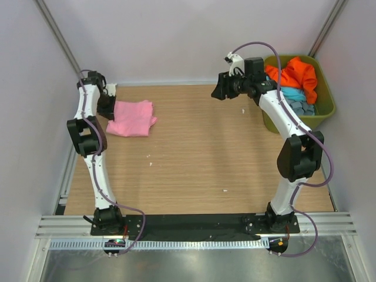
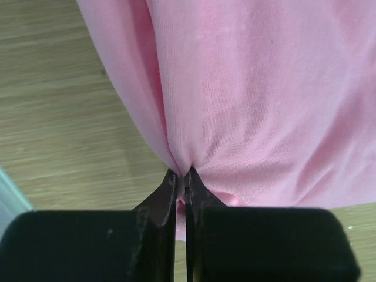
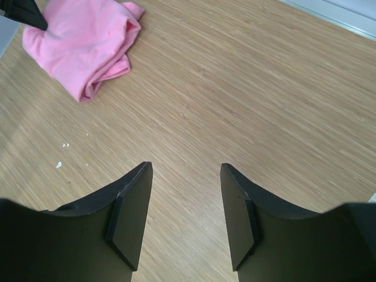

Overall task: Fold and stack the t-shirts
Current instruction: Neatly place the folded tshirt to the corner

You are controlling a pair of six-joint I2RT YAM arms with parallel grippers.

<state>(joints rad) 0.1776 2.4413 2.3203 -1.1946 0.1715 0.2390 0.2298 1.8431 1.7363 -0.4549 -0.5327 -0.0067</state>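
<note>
Pink jersey fabric is gathered into a pinch at the tips of the left gripper [image 2: 182, 175], whose jaws are pressed together on an edge of the pink t-shirt [image 1: 134, 118]. The shirt is seen crumpled in a rough fold at the far left of the wooden table [image 1: 200, 153]. From the pinch it fans outward in soft creases. The left arm is stretched out nearly straight and reached to the far-left corner, with its wrist turned in toward the shirt's left edge.

The right gripper [image 3: 185, 165] is held above bare wood with its jaws spread and nothing between them. The right arm is stretched up and forward, and its wrist is turned leftward just beside the olive-green tub [image 1: 326, 111]. In the tub an orange t-shirt [image 1: 296, 73] is piled over a light blue t-shirt [image 1: 292, 94] and a grey-blue t-shirt [image 1: 302, 107].
</note>
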